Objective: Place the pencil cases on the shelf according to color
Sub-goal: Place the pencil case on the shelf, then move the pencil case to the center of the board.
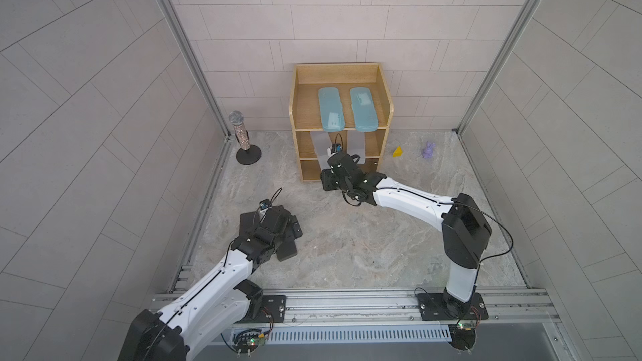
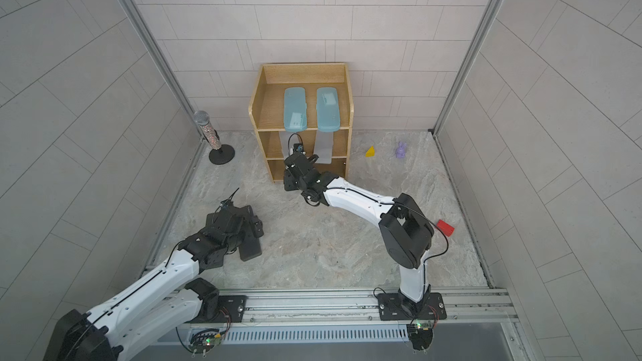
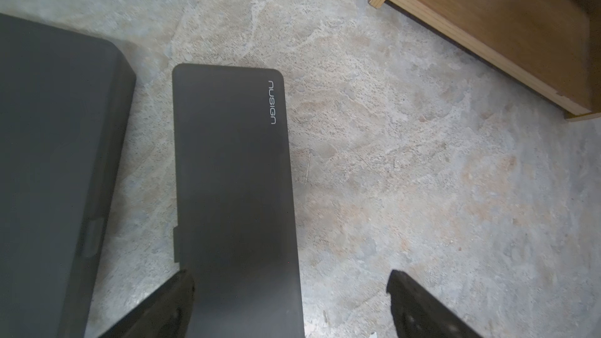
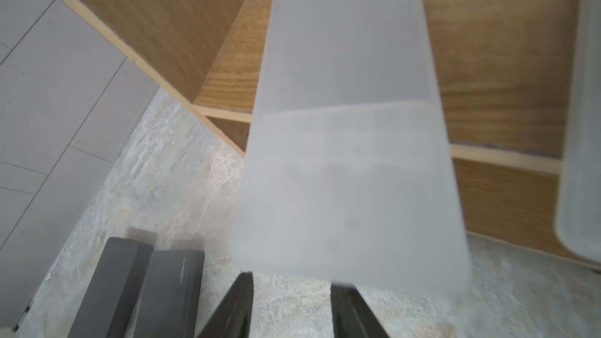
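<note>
Right claw (image 4: pixel 292 282): jaws drawn narrow, nothing clamped; tips at near end of frosted grey case (image 4: pixel 348 173), contact unclear.
Case axis: straight ahead, into shelf (image 1: pixel 302 109) middle tier; near end overhanging shelf front.
Nearer arm: right.
Neighbour: second frosted case (image 4: pixel 582 157), same tier, apart.
Left claw (image 3: pixel 291 274): open above black case (image 3: pixel 231 173), in front of shelf.

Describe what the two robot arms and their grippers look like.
The left arm and right arm share glossy white link shells and bulky matte-black joint housings, with a thin black cable running loosely along each. The left gripper and right gripper have flat, tapering black fingers. Black base plates bolt both to a grey aluminium rail.
</note>
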Controlling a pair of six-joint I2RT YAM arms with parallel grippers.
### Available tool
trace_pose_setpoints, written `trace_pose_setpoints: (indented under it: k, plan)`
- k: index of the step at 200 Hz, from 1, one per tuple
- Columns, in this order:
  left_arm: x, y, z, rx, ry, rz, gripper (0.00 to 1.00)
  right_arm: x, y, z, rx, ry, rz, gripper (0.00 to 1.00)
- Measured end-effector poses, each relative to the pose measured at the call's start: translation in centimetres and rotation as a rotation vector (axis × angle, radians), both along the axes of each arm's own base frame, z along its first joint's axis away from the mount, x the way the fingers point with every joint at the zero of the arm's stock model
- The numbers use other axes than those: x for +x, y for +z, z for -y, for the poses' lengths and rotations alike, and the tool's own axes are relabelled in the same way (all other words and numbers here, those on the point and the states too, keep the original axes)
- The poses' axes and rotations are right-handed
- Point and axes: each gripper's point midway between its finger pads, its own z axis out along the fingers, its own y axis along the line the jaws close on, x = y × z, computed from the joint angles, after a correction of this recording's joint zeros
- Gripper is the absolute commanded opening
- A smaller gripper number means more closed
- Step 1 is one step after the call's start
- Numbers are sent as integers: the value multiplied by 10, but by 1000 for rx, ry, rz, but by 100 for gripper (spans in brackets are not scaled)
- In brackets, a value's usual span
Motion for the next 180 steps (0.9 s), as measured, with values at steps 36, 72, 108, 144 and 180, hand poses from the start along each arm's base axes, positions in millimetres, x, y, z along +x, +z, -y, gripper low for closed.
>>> trace_pose_setpoints:
  k: [36, 72, 108, 144, 180]
  plan:
    - [2, -8, -4, 30, 5, -26, 100, 18, 0, -8, 52, 11, 7, 45]
    - [4, -12, -4, 44, -9, -34, 100, 20, 5, -18, 115, 61, 13, 50]
    - [5, -14, -4, 51, -16, -39, 100, -14, -15, 1, 102, 90, -24, 58]
    - [3, -24, -12, 109, 4, -84, 100, -64, -12, 28, 92, 119, -32, 66]
    - [3, -29, -18, 155, 22, -106, 100, -106, -4, 50, 102, 149, -8, 68]
